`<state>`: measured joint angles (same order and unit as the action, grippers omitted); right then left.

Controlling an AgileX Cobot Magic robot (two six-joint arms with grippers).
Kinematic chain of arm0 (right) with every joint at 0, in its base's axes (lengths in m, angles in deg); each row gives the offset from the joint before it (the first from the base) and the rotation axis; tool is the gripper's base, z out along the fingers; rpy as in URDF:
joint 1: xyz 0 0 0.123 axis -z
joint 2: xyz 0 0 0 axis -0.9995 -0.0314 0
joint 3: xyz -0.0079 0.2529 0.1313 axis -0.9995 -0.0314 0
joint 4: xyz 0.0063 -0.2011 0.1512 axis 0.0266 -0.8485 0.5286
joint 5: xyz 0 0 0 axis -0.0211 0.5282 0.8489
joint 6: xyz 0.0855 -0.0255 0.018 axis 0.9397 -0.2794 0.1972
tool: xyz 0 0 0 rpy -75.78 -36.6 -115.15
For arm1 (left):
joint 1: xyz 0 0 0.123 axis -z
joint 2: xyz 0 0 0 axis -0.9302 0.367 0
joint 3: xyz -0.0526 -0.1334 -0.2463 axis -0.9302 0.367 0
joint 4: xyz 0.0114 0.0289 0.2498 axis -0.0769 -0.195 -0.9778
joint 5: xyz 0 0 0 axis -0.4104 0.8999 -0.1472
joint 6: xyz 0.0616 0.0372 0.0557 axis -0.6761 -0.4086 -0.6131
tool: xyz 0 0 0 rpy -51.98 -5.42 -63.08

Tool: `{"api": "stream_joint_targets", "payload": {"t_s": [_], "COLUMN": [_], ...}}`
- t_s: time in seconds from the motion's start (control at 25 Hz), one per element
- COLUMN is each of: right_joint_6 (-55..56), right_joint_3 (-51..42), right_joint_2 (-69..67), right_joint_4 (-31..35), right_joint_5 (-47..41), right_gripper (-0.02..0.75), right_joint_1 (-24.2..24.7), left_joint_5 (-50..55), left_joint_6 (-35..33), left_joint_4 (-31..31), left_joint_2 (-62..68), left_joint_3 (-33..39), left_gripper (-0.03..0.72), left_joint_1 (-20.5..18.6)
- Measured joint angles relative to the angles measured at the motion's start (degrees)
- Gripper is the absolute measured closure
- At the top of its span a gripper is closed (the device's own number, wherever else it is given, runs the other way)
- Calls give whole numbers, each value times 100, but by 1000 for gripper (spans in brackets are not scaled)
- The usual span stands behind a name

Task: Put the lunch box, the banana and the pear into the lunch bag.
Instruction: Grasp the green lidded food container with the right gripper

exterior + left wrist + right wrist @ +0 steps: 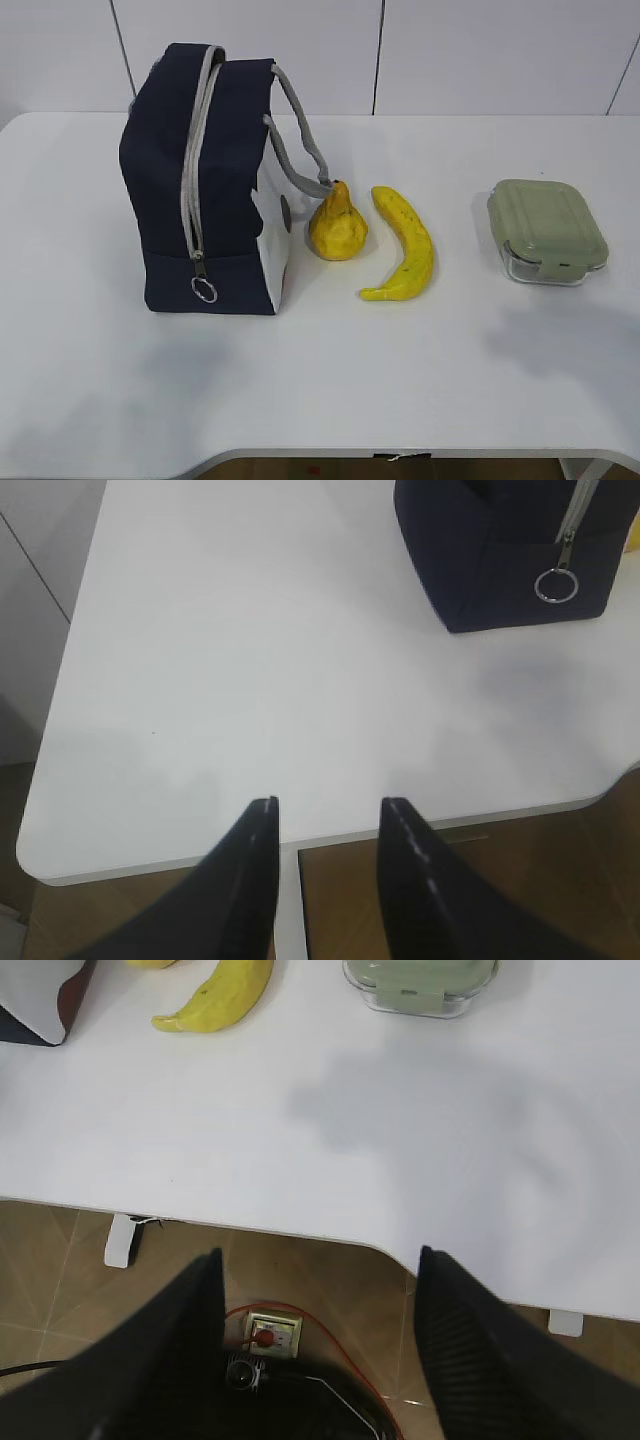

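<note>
The navy lunch bag [200, 190] stands upright at the table's left, its grey zipper running down to a ring pull [204, 290] low on the side facing me. Just right of it sits the lumpy yellow pear [337, 226], then the curved banana [405, 246], and farther right the green-lidded lunch box [547, 230]. Neither gripper shows in the exterior view. My left gripper [330, 805] hangs open and empty over the table's near edge, well short of the bag [500, 550]. My right gripper [318, 1255] is open and empty off the front edge, with the banana [220, 998] and lunch box [420, 982] far ahead.
The white table [320, 380] has a rounded front edge with a notch at the right. Below it in the right wrist view are brown floor tiles, a floor socket [268, 1333] and a red cable. A white panelled wall stands behind the table.
</note>
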<state>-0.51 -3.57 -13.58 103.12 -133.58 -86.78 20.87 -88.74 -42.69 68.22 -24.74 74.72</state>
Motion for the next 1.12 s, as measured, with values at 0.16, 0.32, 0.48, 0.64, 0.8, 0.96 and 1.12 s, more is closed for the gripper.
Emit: {"api": "stream_joint_targets", "payload": {"t_s": [0.16,0.32,0.48,0.64,0.8,0.96,1.12], "right_joint_6": [14,27,-32,-188,-322,-676,-1502], "right_joint_3": [380,767,1160,1511,1686,1708,1708], "right_joint_2": [-810,-1540,-2166,-2807,-3314,-3779,-4171], "right_joint_4": [13,13,54,212,320,767,1707], "right_joint_5": [19,93,166,225,472,603,566], "right_gripper": [265,265,265,265,266,266,266], "right_joint_1": [0,0,0,0,0,374,1095], "left_joint_5": [0,0,0,0,0,0,0], "left_joint_6": [0,0,0,0,0,0,0], "left_joint_4": [0,0,0,0,0,0,0], "left_joint_2": [0,0,0,0,0,0,0], "left_joint_3": [0,0,0,0,0,0,0], "left_gripper": [439,439,442,443,443,443,443], "left_joint_1": [0,0,0,0,0,0,0]}}
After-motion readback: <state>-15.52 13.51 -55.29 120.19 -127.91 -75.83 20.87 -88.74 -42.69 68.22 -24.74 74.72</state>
